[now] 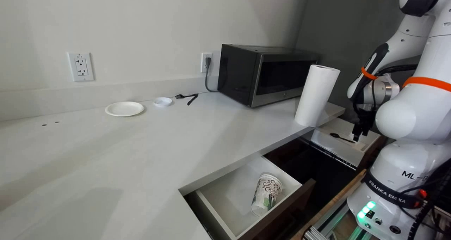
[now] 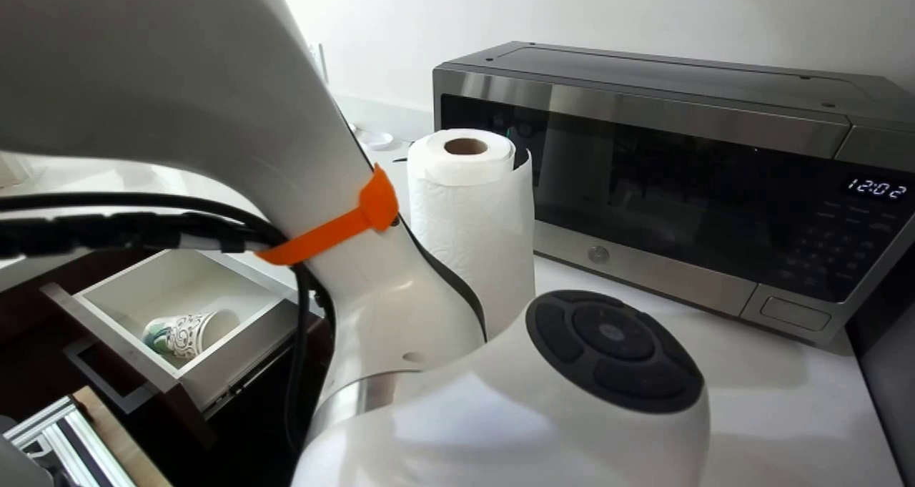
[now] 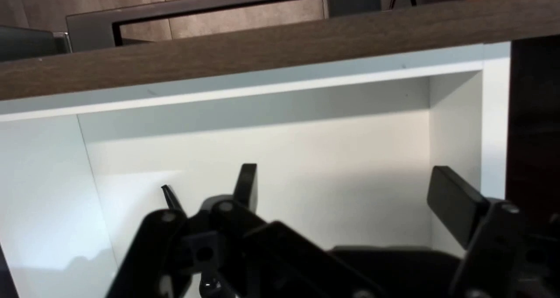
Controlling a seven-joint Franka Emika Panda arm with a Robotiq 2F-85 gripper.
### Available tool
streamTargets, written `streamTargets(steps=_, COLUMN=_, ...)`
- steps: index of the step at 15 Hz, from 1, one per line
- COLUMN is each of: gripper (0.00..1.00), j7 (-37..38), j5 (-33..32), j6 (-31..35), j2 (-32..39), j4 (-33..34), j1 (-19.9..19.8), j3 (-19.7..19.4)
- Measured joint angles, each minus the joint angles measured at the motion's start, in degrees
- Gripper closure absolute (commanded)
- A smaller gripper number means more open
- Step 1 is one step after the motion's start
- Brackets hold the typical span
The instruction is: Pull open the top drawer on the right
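"Hovering over the right drawer (image 1: pixel 333 149), is the gripper (image 3: pixel 345 191)?"
"Yes, fingers (image 3: pixel 455 206) spread wide, holding nothing. The drawer stands open."
"And its handle (image 3: pixel 197 6)?"
"Far side, past the front (image 3: pixel 262 50), running left to right in the wrist view. Pulling seems done."

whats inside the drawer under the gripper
A black spoon lies in the drawer. In the wrist view the gripper covers the spoon's middle and part of the drawer's inside, so I can't tell whether anything else lies there.
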Motion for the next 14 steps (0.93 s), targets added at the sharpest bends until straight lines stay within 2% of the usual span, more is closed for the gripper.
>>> streamTargets(steps=7, gripper=0.0, j7=-0.1, j5=-0.4, j6=0.0, j2=0.3, j4=0.1, j1=-0.2, j3=1.8)
streamTargets(steps=11, gripper=0.0, j7=1.3, j5=-4.5, j6=-2.2, j2=1.4, j4=0.8, j1=-0.2, j3=0.9)
streamTargets(steps=14, gripper=0.0, j7=1.4, j5=-4.9, j6=-3.3, j2=2.5, j4=1.4, j1=-1.3, j3=0.3)
